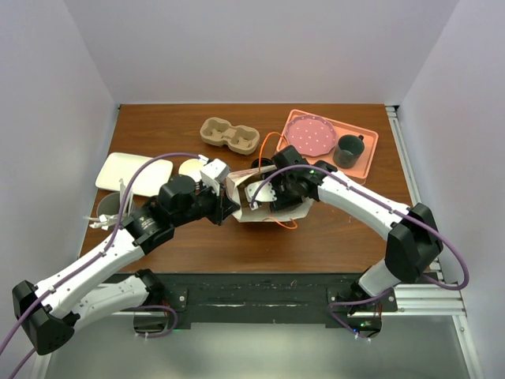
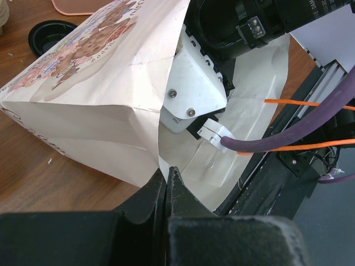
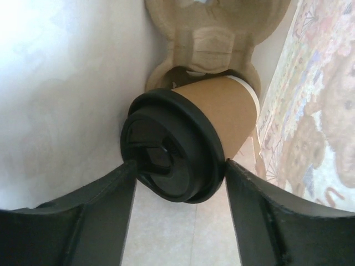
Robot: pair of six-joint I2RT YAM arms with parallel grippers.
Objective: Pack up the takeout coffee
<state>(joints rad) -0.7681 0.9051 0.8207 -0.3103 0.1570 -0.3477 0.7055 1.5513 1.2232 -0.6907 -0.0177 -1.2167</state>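
Note:
The takeout coffee (image 3: pixel 222 111), tan with a black lid (image 3: pixel 166 160), lies tilted inside a white paper bag (image 1: pixel 239 192). Its base rests against a brown pulp carrier (image 3: pixel 216 33) in the bag. My right gripper (image 3: pixel 175 166) reaches into the bag's mouth (image 1: pixel 272 205), with one finger on each side of the lid rim. My left gripper (image 2: pixel 167 176) is shut on the bag's open edge and holds it at the bag's left side (image 1: pixel 225 208). The bag's printed face (image 2: pixel 100 83) points to the back. From above, the cup is hidden by my right gripper and arm.
A second pulp carrier (image 1: pixel 229 134) sits at the back. At the back right is a pink tray (image 1: pixel 367 158) with a dotted plate (image 1: pixel 310 136) and a dark mug (image 1: pixel 349 151). A white tray (image 1: pixel 134 172) and a cup stack (image 1: pixel 110 209) are at the left. A loose black lid (image 2: pixel 47 36) lies beyond the bag.

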